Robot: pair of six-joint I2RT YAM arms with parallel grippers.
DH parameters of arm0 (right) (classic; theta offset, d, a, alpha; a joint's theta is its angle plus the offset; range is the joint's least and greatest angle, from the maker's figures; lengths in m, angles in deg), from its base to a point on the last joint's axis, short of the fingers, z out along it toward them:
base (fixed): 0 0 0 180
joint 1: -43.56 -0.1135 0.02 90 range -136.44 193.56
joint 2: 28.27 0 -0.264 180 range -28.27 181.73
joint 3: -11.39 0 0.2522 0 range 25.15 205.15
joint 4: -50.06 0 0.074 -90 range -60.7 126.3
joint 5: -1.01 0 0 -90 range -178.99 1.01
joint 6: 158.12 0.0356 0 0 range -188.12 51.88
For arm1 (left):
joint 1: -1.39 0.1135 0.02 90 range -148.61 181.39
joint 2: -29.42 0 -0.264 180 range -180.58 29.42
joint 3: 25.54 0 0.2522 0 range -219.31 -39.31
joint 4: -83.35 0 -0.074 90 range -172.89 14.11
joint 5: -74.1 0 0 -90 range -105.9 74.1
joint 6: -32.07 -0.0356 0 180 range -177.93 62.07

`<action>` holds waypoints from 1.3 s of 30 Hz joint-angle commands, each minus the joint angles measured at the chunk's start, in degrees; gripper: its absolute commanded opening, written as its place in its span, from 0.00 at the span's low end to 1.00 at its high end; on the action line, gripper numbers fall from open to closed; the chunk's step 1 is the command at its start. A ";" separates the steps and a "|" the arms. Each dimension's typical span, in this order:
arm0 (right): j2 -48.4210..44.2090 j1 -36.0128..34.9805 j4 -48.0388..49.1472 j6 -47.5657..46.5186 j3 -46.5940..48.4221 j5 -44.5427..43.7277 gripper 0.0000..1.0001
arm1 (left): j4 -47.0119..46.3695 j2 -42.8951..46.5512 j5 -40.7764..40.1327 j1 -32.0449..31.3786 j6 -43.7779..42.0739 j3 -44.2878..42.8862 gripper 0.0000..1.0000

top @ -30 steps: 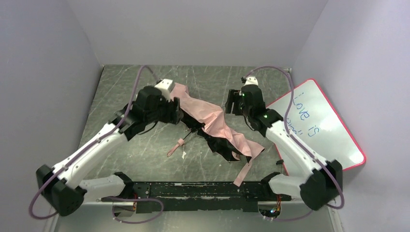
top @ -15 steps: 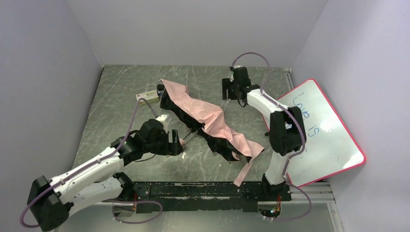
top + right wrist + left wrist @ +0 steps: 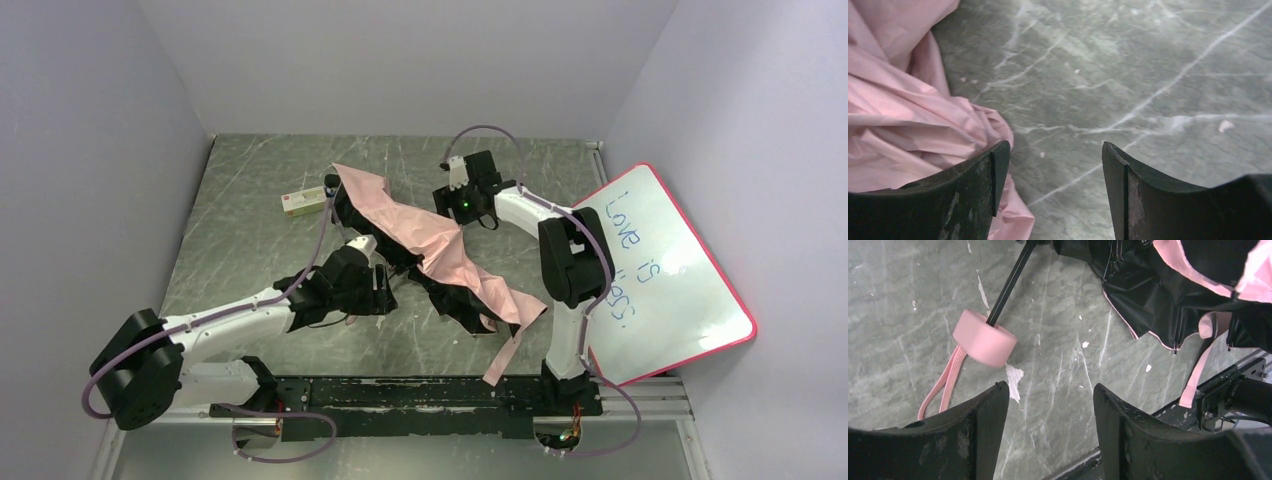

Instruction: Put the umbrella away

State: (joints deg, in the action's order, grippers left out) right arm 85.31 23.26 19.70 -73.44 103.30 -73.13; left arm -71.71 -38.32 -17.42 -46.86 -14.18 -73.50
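Grey marbled table [image 3: 240, 240] — sprawled umbrella [image 3: 425, 238]

Top view: even, diffuse light from overhead; the walls read pale lavender. The worktop [image 3: 250, 230] has a mild sheen left of the umbrella [image 3: 430, 240], with no hard glare. Shadows are soft and sit close under the arms beside the umbrella. The whiteboard [image 3: 670, 270], right of the umbrella, is the brightest area, and its writing stays legible.

Left wrist view: the handle [image 3: 984, 344] is slightly smeared, and the umbrella's black lining [image 3: 1148, 285] catches small highlights.

Both wrist views: the left gripper [image 3: 1049, 387] and right gripper [image 3: 1055, 145] render near-black with little detail.
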 commanded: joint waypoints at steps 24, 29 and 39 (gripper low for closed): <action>-3.56 -3.06 -0.25 2.17 -3.47 -5.87 0.67 | 19.47 17.16 -10.07 -0.20 8.41 5.65 0.05; -2.27 -3.73 -1.16 1.37 -1.80 -6.85 0.65 | 14.41 9.26 -9.38 -0.27 8.07 5.61 0.05; -1.37 -7.21 -2.17 -3.86 -2.15 1.21 0.65 | 7.88 -3.56 -15.17 -0.03 3.45 0.04 0.05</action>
State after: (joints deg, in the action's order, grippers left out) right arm 83.21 17.53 18.78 -74.77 100.35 -76.30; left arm -58.71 -39.24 -29.29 -46.88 -8.65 -70.11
